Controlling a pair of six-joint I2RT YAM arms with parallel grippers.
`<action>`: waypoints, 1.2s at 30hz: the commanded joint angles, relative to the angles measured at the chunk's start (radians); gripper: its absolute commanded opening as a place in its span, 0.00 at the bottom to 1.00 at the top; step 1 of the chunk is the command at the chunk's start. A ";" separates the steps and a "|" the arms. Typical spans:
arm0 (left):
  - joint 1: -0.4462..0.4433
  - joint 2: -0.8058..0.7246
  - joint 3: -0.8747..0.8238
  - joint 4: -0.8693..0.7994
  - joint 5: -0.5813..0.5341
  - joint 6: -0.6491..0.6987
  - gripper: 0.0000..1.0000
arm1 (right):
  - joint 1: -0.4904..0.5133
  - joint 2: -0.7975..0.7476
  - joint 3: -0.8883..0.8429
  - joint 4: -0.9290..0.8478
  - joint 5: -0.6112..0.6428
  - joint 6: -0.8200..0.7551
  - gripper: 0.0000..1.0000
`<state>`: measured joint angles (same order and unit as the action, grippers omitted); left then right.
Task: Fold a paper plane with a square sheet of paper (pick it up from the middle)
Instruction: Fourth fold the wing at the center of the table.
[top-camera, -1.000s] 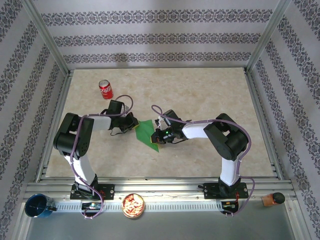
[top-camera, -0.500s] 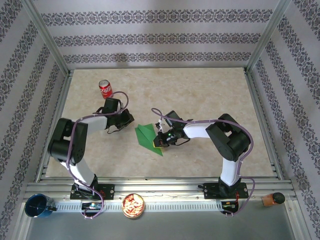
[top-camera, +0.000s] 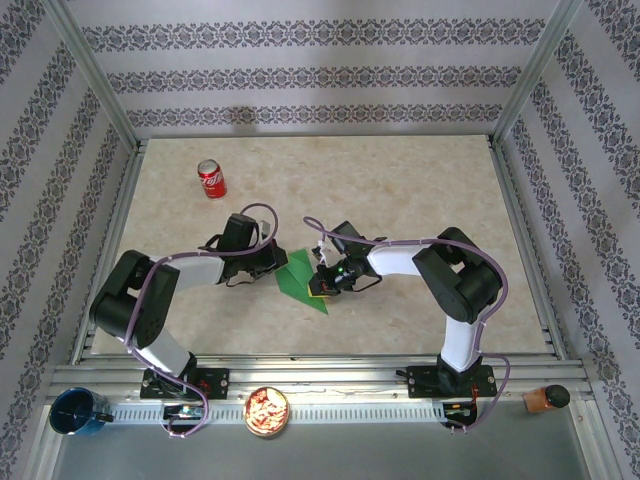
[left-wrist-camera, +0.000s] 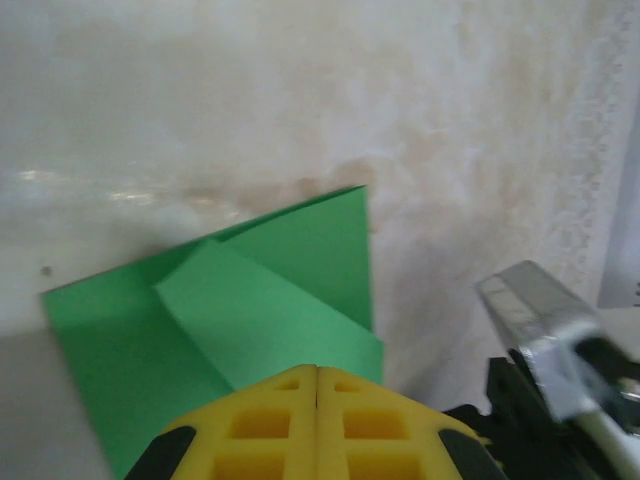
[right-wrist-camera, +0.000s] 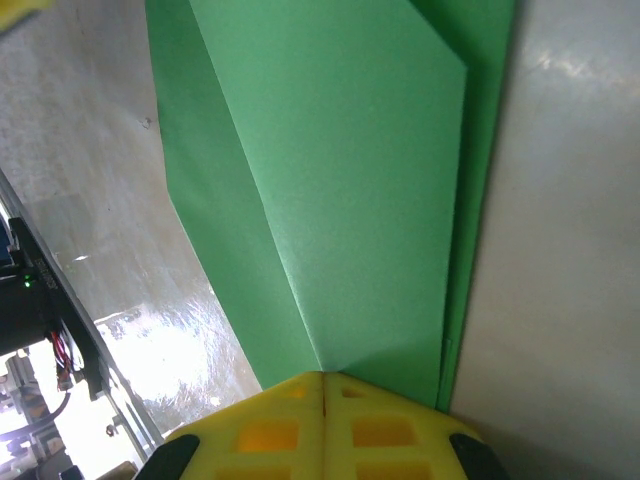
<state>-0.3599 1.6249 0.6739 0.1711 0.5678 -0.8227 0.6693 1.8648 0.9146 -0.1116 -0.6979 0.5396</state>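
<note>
Since half a second ago, my left gripper (top-camera: 274, 264) has shifted a little beside the paper (top-camera: 298, 277), jaws together at its left edge. I see the right gripper (top-camera: 318, 286) likewise closed, tips on the paper's right side. Partly folded, the paper lies flat, well right of the can and nearer the arm bases.

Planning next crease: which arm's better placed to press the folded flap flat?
Probably left: left gripper, shut, sits at the flap of the green paper; right gripper, shut, seems to pin its other side.
</note>
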 joint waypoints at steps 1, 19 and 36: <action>0.002 0.031 0.008 0.054 -0.024 0.004 0.00 | -0.006 0.015 -0.033 -0.108 0.066 -0.005 0.00; 0.100 0.088 0.043 -0.048 -0.106 -0.007 0.00 | -0.003 0.007 -0.066 -0.085 0.058 0.010 0.00; 0.058 -0.065 0.069 -0.053 0.017 0.030 0.00 | -0.004 -0.003 -0.057 -0.084 0.056 0.016 0.00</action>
<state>-0.2497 1.5970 0.7525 0.0860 0.5266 -0.8070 0.6693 1.8481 0.8871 -0.0906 -0.6991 0.5503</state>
